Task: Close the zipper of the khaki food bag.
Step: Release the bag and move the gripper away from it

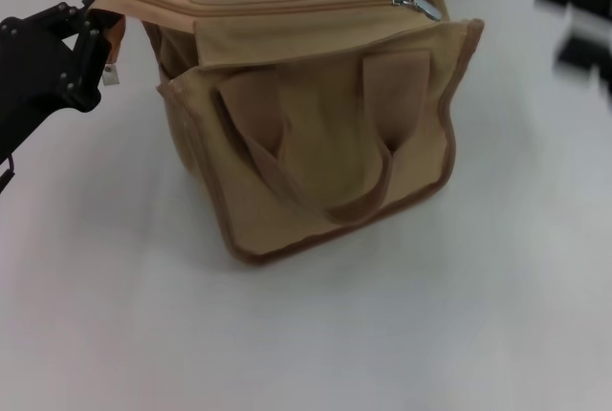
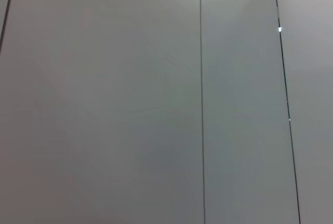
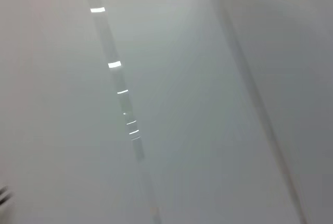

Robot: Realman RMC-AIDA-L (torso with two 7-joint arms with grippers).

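Note:
The khaki food bag (image 1: 316, 143) stands in the middle of the white table, one handle lying down over its front. The zipper (image 1: 287, 4) runs along the top flap, and its silver pull tab (image 1: 417, 3) lies at the right end of the line. My left gripper (image 1: 96, 33) is at the bag's left end, shut on the tan end tab of the top flap (image 1: 117, 33). My right gripper (image 1: 579, 19) is a dark blur off the bag, to the right of the pull tab and apart from it. Neither wrist view shows the bag.
The white table (image 1: 382, 335) spreads out in front of and to both sides of the bag. A grey panelled wall (image 2: 156, 104) fills the left wrist view, and the right wrist view shows a grey panelled surface (image 3: 182, 130) too.

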